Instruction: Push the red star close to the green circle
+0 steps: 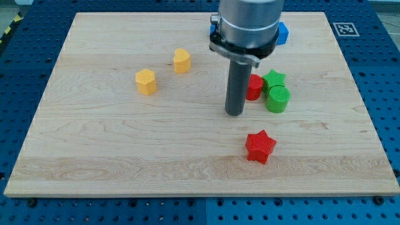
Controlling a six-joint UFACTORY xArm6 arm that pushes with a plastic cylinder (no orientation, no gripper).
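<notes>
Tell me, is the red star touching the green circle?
No, the red star sits apart from the green circle, nearer the view's bottom, with bare wood between them.

The table is pale wood with fine grain, on a blue perforated base. The star is red, the circle green. A second star is green, another block red. Two blocks are yellow-orange, two blue. The rod is dark grey.

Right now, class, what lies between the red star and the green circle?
Only bare board in the camera view: nothing lies between the red star and the green circle.
</notes>
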